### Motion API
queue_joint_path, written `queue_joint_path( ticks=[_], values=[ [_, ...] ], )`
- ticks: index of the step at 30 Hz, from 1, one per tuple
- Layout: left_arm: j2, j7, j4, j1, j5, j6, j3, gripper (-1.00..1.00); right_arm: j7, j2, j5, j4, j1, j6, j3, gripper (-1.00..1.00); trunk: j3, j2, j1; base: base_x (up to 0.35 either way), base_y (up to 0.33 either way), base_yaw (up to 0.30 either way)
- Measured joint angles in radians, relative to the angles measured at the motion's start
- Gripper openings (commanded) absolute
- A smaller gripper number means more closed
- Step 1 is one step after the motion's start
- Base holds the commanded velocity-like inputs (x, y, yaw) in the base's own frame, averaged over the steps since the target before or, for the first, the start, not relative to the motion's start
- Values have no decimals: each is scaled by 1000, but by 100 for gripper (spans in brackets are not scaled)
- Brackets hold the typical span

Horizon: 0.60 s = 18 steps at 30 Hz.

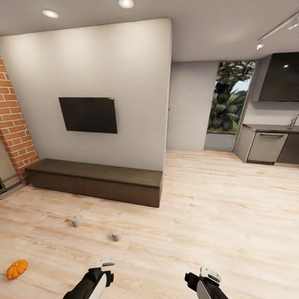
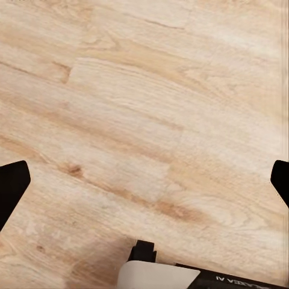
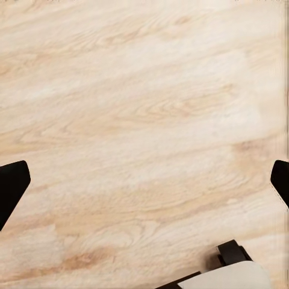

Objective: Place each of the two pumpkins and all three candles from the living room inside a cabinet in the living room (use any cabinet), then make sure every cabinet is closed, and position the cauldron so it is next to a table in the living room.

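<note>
The light wood plank floor (image 1: 216, 216) carries two upright candles (image 1: 77, 221) (image 1: 116, 234), one pumpkin (image 1: 17, 269) and the closed cabinet (image 1: 95, 180) against the wall

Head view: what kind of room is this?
Looks like an open-plan living room beside a kitchen. A wall-mounted TV hangs above a long low dark cabinet on a light wood floor; grey kitchen units stand at the far right.

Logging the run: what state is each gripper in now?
Left gripper: open, empty, over pale wood floor.
Right gripper: open, empty, over the same floor.
</note>
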Motion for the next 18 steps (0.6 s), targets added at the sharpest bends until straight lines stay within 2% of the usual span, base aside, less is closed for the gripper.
queue_joint_path(
  ticks=[8, 18],
  values=[
    [-1, -1, 0, 0, -1, -1, -7, 100, 1, 0, 0, 0, 0, 1, -4, 100, -5, 0, 0, 16, -301, -80],
    [0, 0, 0, 0, -1, -1, -7, 100, 0, 1, -1, -1, 0, 3, -5, 100, -7, 0, 0, 169, -232, -10]
  ],
)
